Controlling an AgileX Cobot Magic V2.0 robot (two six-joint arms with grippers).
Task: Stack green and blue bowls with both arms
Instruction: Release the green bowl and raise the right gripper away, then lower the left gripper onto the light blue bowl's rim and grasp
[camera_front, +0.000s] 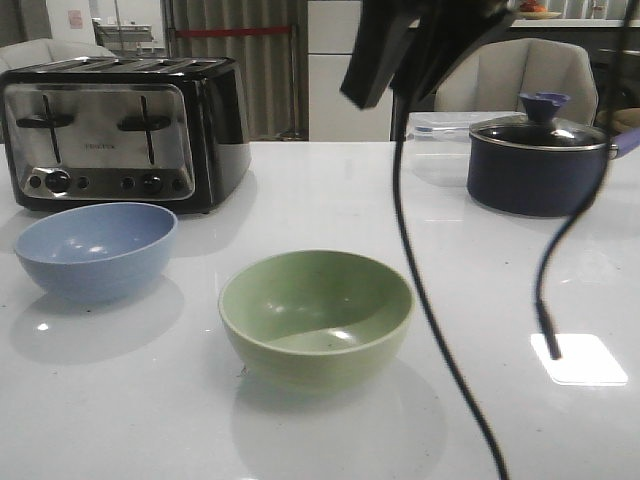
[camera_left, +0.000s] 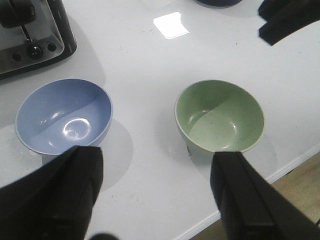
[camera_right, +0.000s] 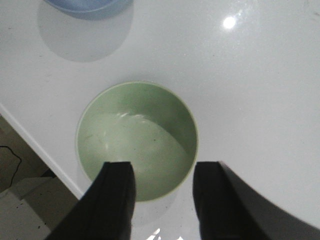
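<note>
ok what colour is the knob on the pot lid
Blue-purple knob on the dark pot, clearest in the front view.

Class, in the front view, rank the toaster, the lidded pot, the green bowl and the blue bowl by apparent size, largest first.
1. Toaster.
2. Green bowl, though it sits nearest the camera, which inflates it.
3. Lidded pot, farther back and partly cut by the frame edge, so unsure.
4. Blue bowl; really much like the green.

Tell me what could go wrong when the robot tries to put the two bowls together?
The green bowl sits near the table edge, so a bump might knock it off. The right end effector hangs open above its rim and could pinch badly and tip it. A thin black cable dangles by that bowl and might snag it. The blue bowl stands close to the toaster.
</note>
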